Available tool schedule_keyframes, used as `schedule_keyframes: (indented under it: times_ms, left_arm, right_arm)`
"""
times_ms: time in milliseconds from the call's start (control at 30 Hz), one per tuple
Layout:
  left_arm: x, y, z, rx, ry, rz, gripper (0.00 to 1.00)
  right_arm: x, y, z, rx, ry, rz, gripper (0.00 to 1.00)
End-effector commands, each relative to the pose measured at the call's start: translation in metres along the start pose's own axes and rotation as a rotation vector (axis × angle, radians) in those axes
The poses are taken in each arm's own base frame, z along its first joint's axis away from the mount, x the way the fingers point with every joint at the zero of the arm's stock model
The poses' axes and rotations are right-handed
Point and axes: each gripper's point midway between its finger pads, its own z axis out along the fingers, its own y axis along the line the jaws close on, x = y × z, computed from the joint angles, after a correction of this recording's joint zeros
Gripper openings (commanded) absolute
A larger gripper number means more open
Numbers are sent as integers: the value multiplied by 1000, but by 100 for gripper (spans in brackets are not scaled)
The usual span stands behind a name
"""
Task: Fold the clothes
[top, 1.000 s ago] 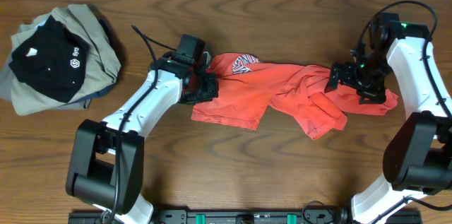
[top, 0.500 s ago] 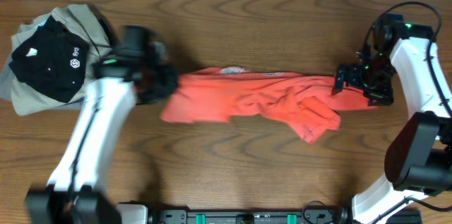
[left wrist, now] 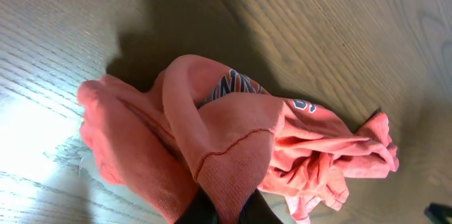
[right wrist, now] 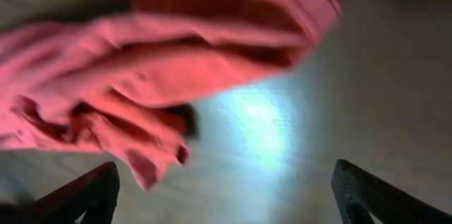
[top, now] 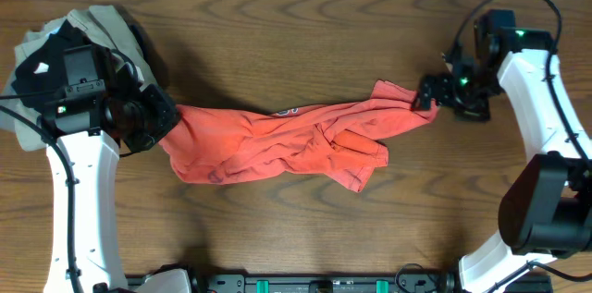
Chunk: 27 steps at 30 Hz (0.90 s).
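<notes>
The overhead camera looks straight down on the table (top: 296, 238), both arms in view. The left wrist camera sits close at the left end of the shirt (top: 277, 140), facing right along it; the right wrist camera hangs close over its right end, blurred. All three share the shirt

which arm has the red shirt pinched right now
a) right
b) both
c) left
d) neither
C: in the left wrist view the left jaws are shut on a bunched end of the coral shirt, while the right wrist view shows the right jaws spread wide with no fabric between them.
</notes>
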Motion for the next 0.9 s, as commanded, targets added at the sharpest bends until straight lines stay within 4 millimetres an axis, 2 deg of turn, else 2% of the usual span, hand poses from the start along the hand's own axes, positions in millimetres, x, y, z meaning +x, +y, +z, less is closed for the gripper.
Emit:
schedule_keyframes:
  times_ms: [0, 333, 567, 767, 867]
  left_arm:
    - [1, -2, 0, 13, 11, 2, 6]
    - [3, -1, 0, 10, 18, -1, 6]
    - [5, 0, 0, 7, 24, -4, 6]
    - [5, 0, 0, 7, 24, 8, 6]
    - [5, 0, 0, 8, 24, 22, 6]
  right_arm:
    - [-2, 16, 5, -25, -30, 71, 91]
    - [-18, 9, 52, -35, -107, 353, 85]
    - [-21, -3, 68, -20, -158, 521, 81]
    - [-22, -16, 73, 29, -193, 569, 80]
    - [-25, -18, 72, 36, -211, 570, 76]
